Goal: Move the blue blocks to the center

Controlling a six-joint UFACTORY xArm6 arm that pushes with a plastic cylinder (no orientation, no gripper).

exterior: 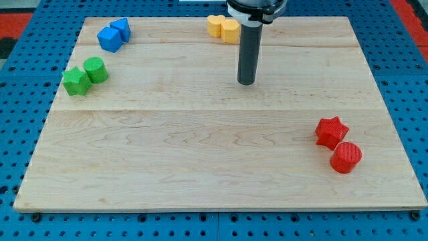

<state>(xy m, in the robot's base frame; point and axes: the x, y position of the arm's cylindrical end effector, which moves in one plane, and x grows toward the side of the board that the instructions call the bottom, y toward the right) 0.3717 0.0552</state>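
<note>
Two blue blocks sit together at the view's top left: a blue cube and a smaller blue wedge-like block touching its upper right. My tip rests on the wooden board a little above the board's middle, far to the right of the blue blocks and touching no block. The dark rod rises from the tip to the view's top edge.
A green star and a green cylinder sit at the left. Two yellow blocks sit at the top, just left of the rod. A red star and a red cylinder sit at the lower right.
</note>
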